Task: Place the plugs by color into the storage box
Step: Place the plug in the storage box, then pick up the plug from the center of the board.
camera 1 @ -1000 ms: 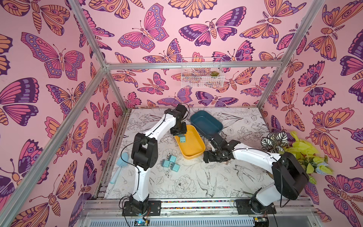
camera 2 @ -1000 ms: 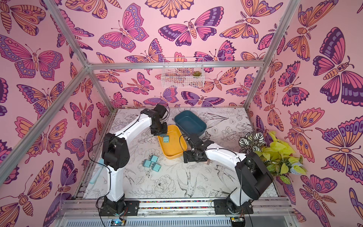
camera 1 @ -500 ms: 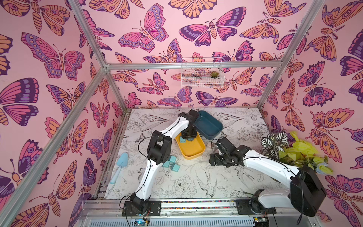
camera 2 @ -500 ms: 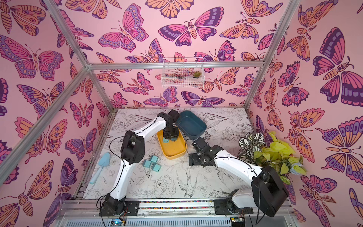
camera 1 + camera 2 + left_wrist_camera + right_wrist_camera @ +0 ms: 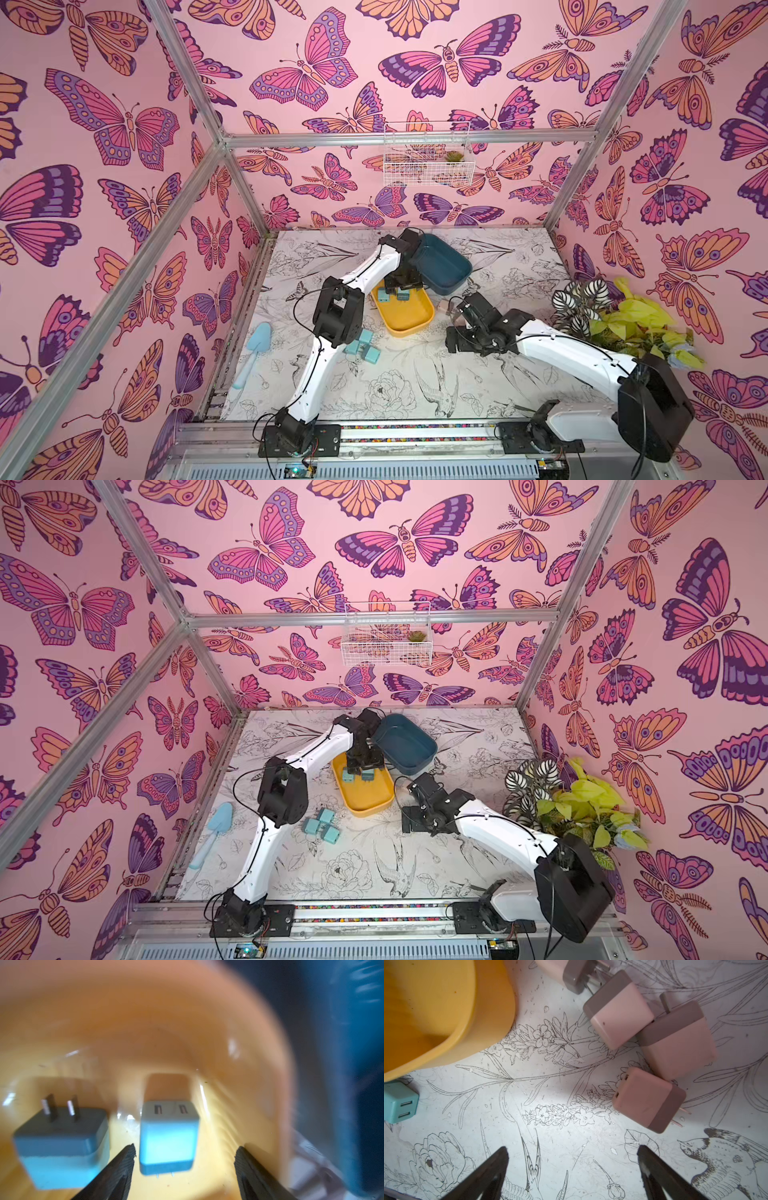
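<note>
While the left gripper (image 5: pixel 185 1147) hangs inside the yellow tray (image 5: pixel 409 328) at frame centre in both top views, its jaws stand apart. Between them is one teal plug (image 5: pixel 168 1138), prongs down, inside the tray. A second teal plug (image 5: pixel 60 1147) lies just beside it, prongs up. Three further teal plugs (image 5: pixel 326 816) sit clustered on the table (image 5: pixel 374 875), lower left of the tray. The right gripper (image 5: pixel 573 1150) is spread wide and empty above the table, near four pink plugs (image 5: pixel 618 1009) grouped just right of the tray. The blue tray (image 5: pixel 446 270) stands at the yellow tray's upper right end.
</note>
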Robot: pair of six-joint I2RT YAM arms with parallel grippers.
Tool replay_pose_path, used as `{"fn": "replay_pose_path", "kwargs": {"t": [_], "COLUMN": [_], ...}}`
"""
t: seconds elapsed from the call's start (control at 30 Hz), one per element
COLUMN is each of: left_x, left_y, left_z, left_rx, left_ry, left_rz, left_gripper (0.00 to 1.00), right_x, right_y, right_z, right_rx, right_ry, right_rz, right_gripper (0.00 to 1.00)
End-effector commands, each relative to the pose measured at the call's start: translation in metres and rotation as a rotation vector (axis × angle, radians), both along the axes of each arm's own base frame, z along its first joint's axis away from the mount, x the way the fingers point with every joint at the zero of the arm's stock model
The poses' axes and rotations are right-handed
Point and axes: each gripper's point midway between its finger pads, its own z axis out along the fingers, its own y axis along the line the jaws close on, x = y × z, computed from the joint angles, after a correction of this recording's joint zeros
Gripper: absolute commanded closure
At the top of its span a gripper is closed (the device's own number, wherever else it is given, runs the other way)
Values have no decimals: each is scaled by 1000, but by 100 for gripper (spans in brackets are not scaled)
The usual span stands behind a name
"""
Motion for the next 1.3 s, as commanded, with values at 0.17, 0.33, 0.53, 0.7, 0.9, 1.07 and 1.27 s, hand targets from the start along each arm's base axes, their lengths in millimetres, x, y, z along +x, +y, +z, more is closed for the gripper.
{"fn": "replay_pose_path", "kwargs": {"t": [0.17,0.33,0.53,0.7,0.9,1.07,1.27], "left_x": [-12,-50,-115,-150,-181,-190,-190], "left_y": [65,141,199,197,197,202,199], "left_z": [77,88,63,27,-10,-22,-31], "left_rx": [33,92,144,105,78,88,62], "left_ry": [-74,-39,86,214,304,329,333], "left_rz": [40,138,336,486,664,743,834], "left_gripper": [25,25,27,28,31,33,36], "right_x": [19,26,28,26,24,23,23], "right_y": [17,33,41,41,38,36,38], "right_z": [6,0,-4,-7,-6,-9,-9], "right_rx": [23,58,72,73,60,49,49], "right_ry": [-30,-7,3,10,7,12,15], "right_rz": [14,28,40,42,48,57,69], "right_gripper": [2,2,2,2,2,2,2]}}
